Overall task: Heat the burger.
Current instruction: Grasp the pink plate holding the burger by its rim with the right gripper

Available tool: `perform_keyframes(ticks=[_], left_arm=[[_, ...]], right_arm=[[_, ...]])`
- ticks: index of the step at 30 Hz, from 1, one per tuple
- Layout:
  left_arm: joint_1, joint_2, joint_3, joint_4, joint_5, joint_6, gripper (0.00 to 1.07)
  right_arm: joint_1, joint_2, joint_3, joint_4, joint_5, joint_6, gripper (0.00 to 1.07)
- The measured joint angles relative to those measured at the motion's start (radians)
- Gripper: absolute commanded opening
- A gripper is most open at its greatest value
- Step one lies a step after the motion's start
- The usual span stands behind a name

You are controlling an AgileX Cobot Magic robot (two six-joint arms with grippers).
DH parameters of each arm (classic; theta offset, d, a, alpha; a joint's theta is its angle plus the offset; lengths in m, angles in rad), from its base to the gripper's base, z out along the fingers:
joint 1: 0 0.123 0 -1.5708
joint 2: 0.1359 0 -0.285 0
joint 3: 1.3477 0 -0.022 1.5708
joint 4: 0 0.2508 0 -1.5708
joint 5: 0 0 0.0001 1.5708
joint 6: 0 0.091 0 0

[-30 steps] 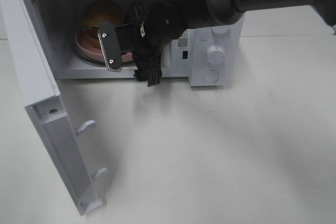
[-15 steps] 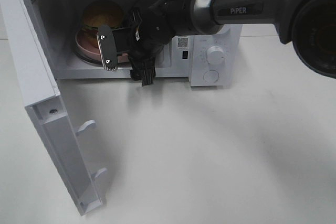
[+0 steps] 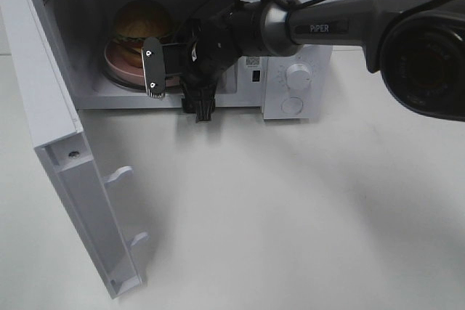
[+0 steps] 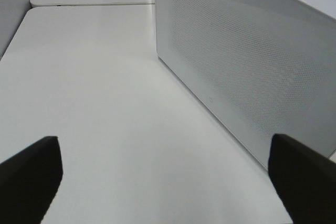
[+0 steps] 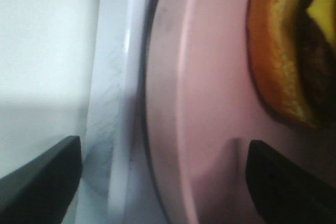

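Observation:
The burger [image 3: 142, 23] sits on a pink plate [image 3: 116, 67] inside the open microwave [image 3: 298, 41]. My right gripper [image 3: 155, 72] reaches into the microwave's mouth from the right, level with the near edge of the plate. In the right wrist view this gripper [image 5: 163, 177] is open, its dark fingers wide apart. The pink plate [image 5: 210, 77] rim lies between them, with the burger [image 5: 283, 61] just beyond. My left gripper [image 4: 168, 182] is open over bare table, nothing between its fingers, and it does not show in the exterior view.
The microwave door [image 3: 43, 99] stands swung wide open at the left, reaching toward the table's front. Two dials [image 3: 296, 75] sit on the control panel to the right of the cavity. A white perforated panel [image 4: 252, 66] stands close by the left gripper.
The right arm has swung and turned at the microwave's mouth, with its gripper staying by the plate's edge. More of the burger shows now. The burger and plate have not moved.

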Motion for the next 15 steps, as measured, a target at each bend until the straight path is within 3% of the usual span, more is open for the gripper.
perform_keyframes(ticks=[4, 6, 7, 8, 10, 11, 14, 15], left_arm=[[0.0, 0.0, 0.0, 0.0, 0.0, 0.0, 1.0], [0.0, 0.0, 0.0, 0.0, 0.0, 0.0, 1.0], [0.0, 0.0, 0.0, 0.0, 0.0, 0.0, 1.0], [0.0, 0.0, 0.0, 0.0, 0.0, 0.0, 1.0], [0.0, 0.0, 0.0, 0.001, 0.0, 0.0, 1.0], [0.0, 0.0, 0.0, 0.001, 0.0, 0.0, 1.0], [0.0, 0.0, 0.0, 0.001, 0.0, 0.0, 1.0], [0.0, 0.0, 0.0, 0.001, 0.0, 0.0, 1.0]], right_arm=[[-0.003, 0.012, 0.0, 0.0, -0.001, 0.0, 0.73], [-0.003, 0.015, -0.004, 0.004, 0.01, -0.002, 0.55], [-0.003, 0.015, -0.004, 0.004, 0.01, -0.002, 0.55], [-0.003, 0.015, -0.004, 0.004, 0.014, -0.003, 0.43], [-0.003, 0.015, -0.005, 0.004, 0.015, -0.003, 0.38], [-0.002, 0.015, -0.006, 0.004, 0.019, -0.003, 0.23], [0.002, 0.015, -0.007, 0.004, 0.022, -0.003, 0.17], [0.002, 0.015, -0.007, 0.004, 0.025, -0.003, 0.08]])
